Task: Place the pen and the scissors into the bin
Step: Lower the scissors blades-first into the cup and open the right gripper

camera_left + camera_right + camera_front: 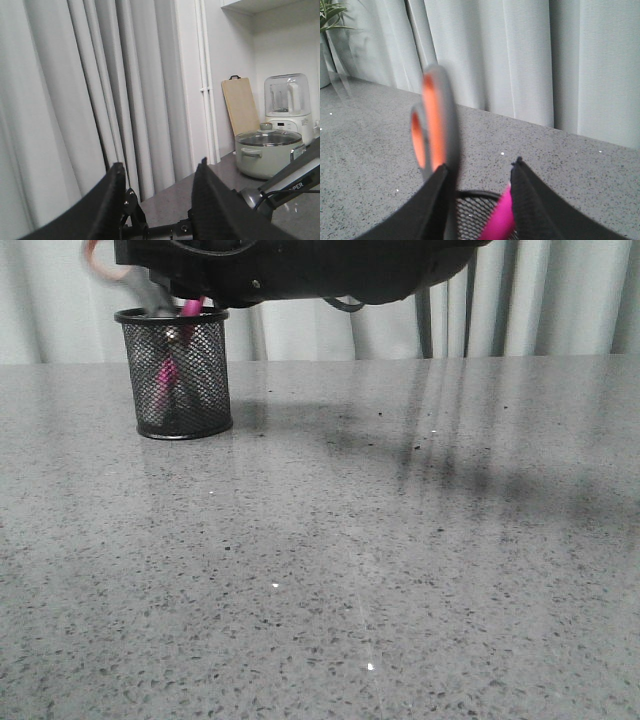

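Observation:
The bin, a black mesh cup, stands at the far left of the grey table. The pink pen leans inside it, its top just above the rim. The scissors stick out of the cup with blurred orange-lined handles up. In the right wrist view my right gripper is open right above the bin. The pen is below, between the fingers, and the blurred scissors are by one finger. My left gripper is open and empty, held high, facing the curtains.
A black arm body hangs over the bin at the top of the front view. A pale green pot, a wooden board and a blender stand on a counter. Curtains lie behind the table.

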`<act>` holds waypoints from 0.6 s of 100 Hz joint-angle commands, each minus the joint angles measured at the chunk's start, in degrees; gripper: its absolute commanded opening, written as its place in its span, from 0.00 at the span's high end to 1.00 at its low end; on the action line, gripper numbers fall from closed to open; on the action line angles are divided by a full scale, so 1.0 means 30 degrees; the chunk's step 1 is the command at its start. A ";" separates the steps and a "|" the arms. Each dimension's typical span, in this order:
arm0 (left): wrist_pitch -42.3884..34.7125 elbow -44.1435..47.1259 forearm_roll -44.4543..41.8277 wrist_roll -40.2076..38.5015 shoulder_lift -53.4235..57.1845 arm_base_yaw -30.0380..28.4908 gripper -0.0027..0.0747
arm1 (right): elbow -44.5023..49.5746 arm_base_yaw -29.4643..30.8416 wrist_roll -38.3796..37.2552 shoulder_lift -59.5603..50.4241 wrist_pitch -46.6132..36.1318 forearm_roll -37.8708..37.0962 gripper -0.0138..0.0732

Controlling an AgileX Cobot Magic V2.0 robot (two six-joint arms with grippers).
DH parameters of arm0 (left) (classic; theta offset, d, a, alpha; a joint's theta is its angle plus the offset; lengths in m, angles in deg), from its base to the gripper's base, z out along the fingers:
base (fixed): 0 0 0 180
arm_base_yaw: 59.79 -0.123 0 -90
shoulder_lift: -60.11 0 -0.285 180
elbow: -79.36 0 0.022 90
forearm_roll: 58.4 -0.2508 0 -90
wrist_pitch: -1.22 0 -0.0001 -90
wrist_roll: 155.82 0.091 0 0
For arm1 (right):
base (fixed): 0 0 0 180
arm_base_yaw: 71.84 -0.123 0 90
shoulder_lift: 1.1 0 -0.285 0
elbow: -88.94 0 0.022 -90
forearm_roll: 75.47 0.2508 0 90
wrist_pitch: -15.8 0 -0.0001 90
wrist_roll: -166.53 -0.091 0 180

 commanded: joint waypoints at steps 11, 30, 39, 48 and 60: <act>-0.0471 -0.0471 0.0099 -0.0120 0.0457 0.0121 0.60 | -0.0700 0.0036 0.0019 -0.1080 -0.1915 -0.0051 0.54; -0.1109 -0.0455 0.0060 -0.0159 0.0810 0.0121 0.61 | -0.0700 0.0036 0.0019 -0.1892 -0.3129 -0.0051 0.55; -0.1915 -0.0288 -0.0994 -0.1498 0.0842 0.0121 0.72 | -0.0700 0.0036 0.0019 -0.3343 -0.2054 -0.0502 0.68; -0.2149 0.0265 -0.3016 -0.3341 0.0842 0.0121 0.90 | -0.0464 0.0036 0.0019 -0.5585 0.0657 -0.1252 0.93; -0.2203 0.1362 -0.5831 -0.6075 0.1135 0.0121 0.99 | 0.1322 0.0036 0.0019 -0.9045 0.2055 -0.1534 0.92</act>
